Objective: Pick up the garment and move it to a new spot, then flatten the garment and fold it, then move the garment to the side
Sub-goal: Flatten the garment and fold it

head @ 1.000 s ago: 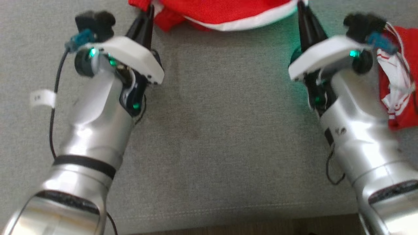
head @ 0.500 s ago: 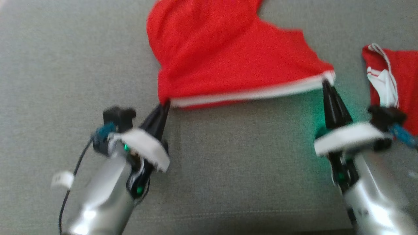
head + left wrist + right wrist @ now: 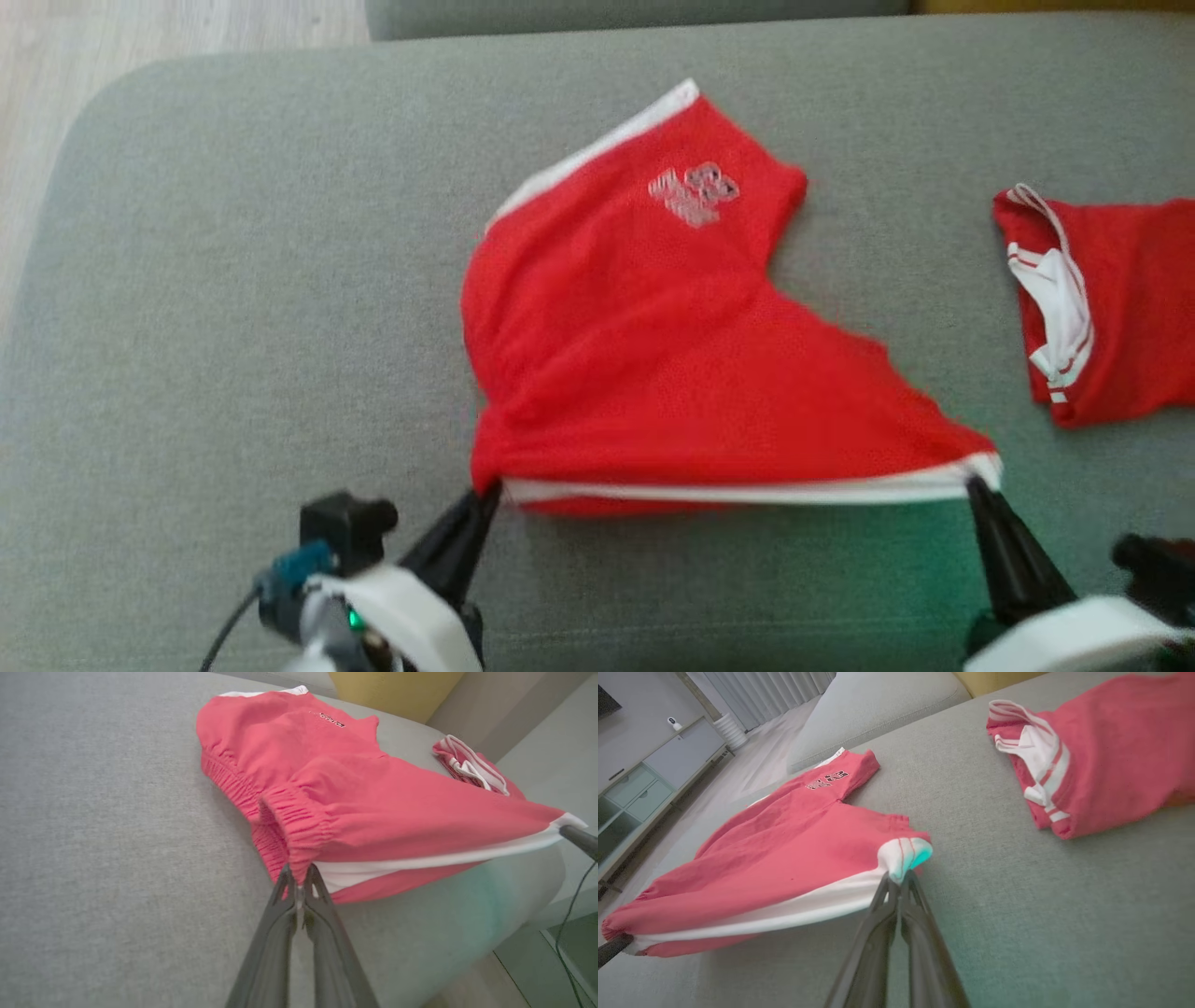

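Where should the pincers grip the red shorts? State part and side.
The red shorts: near white-striped edge, both ends, from the robot's side; left pincer on the gathered waistband, right pincer on the hem corner. That edge faces the robot.

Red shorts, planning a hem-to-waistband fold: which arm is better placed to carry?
Probably right: the right pincer grips the red shorts at the hem corner; the left pincer holds the waistband.

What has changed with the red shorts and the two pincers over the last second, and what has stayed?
The left pincer and right pincer have pulled the red shorts toward the robot across the grey cushion: the white-striped edge now lies nearer than the near edge of the folded red garment. The head camera shifted too. Unchanged: both pincers shut on that edge's ends; folded garment in place.
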`<state>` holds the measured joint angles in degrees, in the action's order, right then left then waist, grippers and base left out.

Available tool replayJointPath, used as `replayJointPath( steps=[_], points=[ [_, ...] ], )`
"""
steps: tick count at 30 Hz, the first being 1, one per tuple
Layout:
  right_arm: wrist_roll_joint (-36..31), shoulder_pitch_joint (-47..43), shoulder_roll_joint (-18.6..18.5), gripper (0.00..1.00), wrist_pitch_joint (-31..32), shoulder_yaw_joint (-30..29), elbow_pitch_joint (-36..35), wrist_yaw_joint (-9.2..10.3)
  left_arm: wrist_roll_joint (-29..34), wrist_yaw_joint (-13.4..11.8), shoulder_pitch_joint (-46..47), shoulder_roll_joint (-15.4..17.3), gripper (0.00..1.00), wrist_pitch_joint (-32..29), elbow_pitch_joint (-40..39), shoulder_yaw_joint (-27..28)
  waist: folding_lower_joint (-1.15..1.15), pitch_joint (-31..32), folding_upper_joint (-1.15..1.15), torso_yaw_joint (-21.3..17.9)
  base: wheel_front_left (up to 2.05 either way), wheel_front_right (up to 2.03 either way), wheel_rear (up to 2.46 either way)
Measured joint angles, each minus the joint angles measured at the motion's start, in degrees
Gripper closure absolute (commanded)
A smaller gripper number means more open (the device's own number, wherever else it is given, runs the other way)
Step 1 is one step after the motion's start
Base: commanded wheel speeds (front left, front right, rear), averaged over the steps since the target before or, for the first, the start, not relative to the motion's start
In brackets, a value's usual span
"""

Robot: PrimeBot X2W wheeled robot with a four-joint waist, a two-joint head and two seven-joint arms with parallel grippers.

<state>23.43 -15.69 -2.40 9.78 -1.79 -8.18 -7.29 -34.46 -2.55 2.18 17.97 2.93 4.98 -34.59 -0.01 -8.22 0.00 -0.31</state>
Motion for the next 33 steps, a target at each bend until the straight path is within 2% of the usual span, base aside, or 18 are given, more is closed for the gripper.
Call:
replayJointPath(
  steps=[7,12,15,18,22,30,33],
  points=[
    [-0.1,-4.6,0.1,1.00,5.5,-2.9,-8.2,0.00,-1.2,-4.1,-5.5,2.9,1.00,-5.3,-12.7,-0.2,0.00,0.5,0.00,-0.4,0.00,0.00,0.00],
    [-1.0,-2.8,0.1,1.00,6.8,-4.0,-9.0,0.00,-2.0,-4.6,-5.5,3.1,1.00,-6.9,-14.8,0.1,0.00,-0.4,0.00,0.0,0.00,0.00,0.00],
    [-2.6,3.3,0.1,1.00,8.0,-4.3,-8.3,0.00,-2.7,-4.4,-4.0,3.1,1.00,-7.4,-14.9,0.4,0.00,-2.0,0.00,0.5,0.00,0.00,0.00],
    [-3.9,12.6,-0.2,1.00,9.7,-4.0,-5.7,0.00,-4.2,-3.2,0.3,2.6,1.00,-7.4,-14.4,1.9,0.00,-4.2,0.00,1.3,0.00,0.00,0.00],
    [-4.1,25.3,-3.0,1.00,12.0,-2.2,0.2,0.00,-6.4,-0.9,6.9,1.2,1.00,-7.4,-12.1,3.4,0.01,-7.7,0.00,2.4,0.00,0.00,0.00],
    [-4.2,46.6,-7.1,1.00,12.3,2.1,17.1,0.00,-8.8,3.3,16.7,-3.6,1.00,-6.8,-3.5,3.6,0.02,-13.8,0.00,6.6,0.00,0.00,0.00],
    [-3.8,52.9,-7.9,1.00,10.6,4.3,23.8,0.00,-9.4,4.7,20.1,-5.1,1.00,-6.0,0.1,3.6,0.02,-15.6,0.00,8.4,0.00,0.00,0.00]
  ],
)
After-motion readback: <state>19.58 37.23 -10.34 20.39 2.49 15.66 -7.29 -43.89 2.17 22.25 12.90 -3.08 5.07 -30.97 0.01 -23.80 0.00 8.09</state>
